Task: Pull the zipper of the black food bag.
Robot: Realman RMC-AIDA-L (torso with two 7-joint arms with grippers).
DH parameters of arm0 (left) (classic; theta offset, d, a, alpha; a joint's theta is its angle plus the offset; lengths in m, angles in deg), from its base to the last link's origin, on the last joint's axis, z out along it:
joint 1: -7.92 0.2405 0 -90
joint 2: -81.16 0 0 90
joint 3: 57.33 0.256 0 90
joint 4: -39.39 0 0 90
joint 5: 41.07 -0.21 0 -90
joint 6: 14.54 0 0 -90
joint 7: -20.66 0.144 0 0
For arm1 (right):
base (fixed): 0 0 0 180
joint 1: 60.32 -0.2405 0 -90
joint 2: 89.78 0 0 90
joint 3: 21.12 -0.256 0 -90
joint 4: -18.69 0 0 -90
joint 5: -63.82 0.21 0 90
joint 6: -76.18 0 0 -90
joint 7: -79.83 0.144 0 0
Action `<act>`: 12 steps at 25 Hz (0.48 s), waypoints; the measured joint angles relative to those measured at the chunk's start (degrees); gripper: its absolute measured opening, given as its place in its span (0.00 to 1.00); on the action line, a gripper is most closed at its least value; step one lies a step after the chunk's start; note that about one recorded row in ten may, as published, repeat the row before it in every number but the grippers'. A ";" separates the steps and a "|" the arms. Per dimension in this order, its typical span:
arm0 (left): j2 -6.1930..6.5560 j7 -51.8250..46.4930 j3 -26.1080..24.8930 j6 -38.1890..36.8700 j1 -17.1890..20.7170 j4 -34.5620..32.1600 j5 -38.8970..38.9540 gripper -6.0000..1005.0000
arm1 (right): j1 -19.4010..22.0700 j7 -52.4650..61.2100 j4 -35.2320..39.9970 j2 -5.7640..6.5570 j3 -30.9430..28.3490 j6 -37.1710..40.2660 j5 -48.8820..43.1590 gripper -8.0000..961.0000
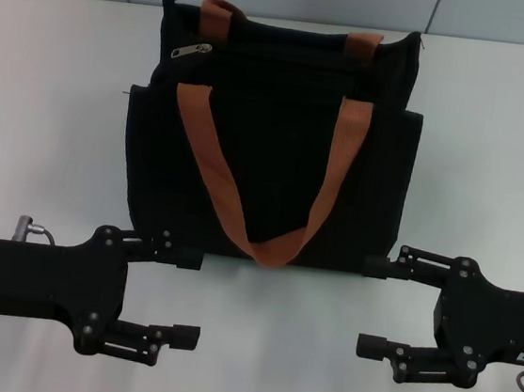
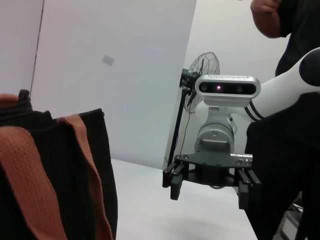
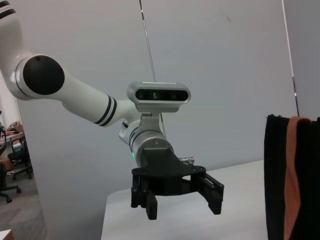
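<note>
Well, the zipper (image 1: 191, 51) lies at the far upper-left corner of the black food bag (image 1: 270, 140), a small silver tab tilted on the zip line near the top edge, well apart from both grippers. The bag stands upright on the white table (image 1: 495, 147), w/ two orange-brown straps (image 1: 271, 197); the front one hangs in a V to the bag's near edge, the back one shows at the far edge.

Left gripper (image 1: 189, 297) sits at the near-left corner of the bag, jaws spread wide, upper finger just beside the bag's near edge, lower finger over bare table. Right gripper (image 1: 374, 305) mirrors it at the near-right corner, jaws also spread, nothing between them. Zipper is on the left gripper's side but across the bag from it.

Left wrist view: right gripper (image 2: 210, 187) beyond the bag (image 2: 75, 170), a fan (image 2: 200, 75) and a person (image 2: 290, 100) behind. Right wrist view: left gripper (image 3: 182, 202), jaws apart, bag edge (image 3: 277, 175) at side.
</note>
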 joint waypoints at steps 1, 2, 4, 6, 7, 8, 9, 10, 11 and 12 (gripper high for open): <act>0.00 0.00 0.01 0.00 0.00 -0.01 -0.10 0.83 | -0.13 -0.01 -0.05 0.00 0.03 -0.03 -0.02 0.85; 0.00 0.00 0.01 0.00 0.00 -0.01 -0.18 0.82 | -0.13 -0.01 -0.05 0.00 0.03 -0.03 -0.02 0.85; 0.02 -0.02 0.03 0.01 0.01 -0.03 -0.23 0.82 | -0.16 -0.02 -0.06 0.00 0.07 -0.04 -0.08 0.85; 0.05 -0.02 0.04 0.00 0.09 -0.04 -0.23 0.82 | -0.28 -0.03 -0.07 -0.01 0.09 -0.04 -0.31 0.85; 0.06 -0.01 0.05 0.00 0.16 -0.04 -0.24 0.82 | -0.28 -0.03 -0.07 -0.01 0.09 -0.04 -0.31 0.85; 0.07 -0.01 0.06 0.00 0.21 -0.04 -0.25 0.82 | -0.32 -0.04 -0.07 -0.01 0.10 -0.04 -0.36 0.85; 0.08 -0.01 0.07 0.00 0.22 -0.04 -0.25 0.82 | -0.32 -0.04 -0.07 0.00 0.09 -0.03 -0.38 0.85; 0.11 -0.01 0.07 -0.02 0.23 -0.05 -0.25 0.82 | -0.33 -0.04 -0.07 -0.01 0.10 -0.01 -0.39 0.85; 0.11 -0.01 0.07 -0.02 0.23 -0.05 -0.25 0.82 | -0.37 -0.04 -0.07 0.00 0.09 0.02 -0.40 0.85; 0.13 -0.01 0.07 -0.05 0.23 -0.05 -0.26 0.82 | -0.37 -0.04 -0.07 0.00 0.09 0.02 -0.40 0.85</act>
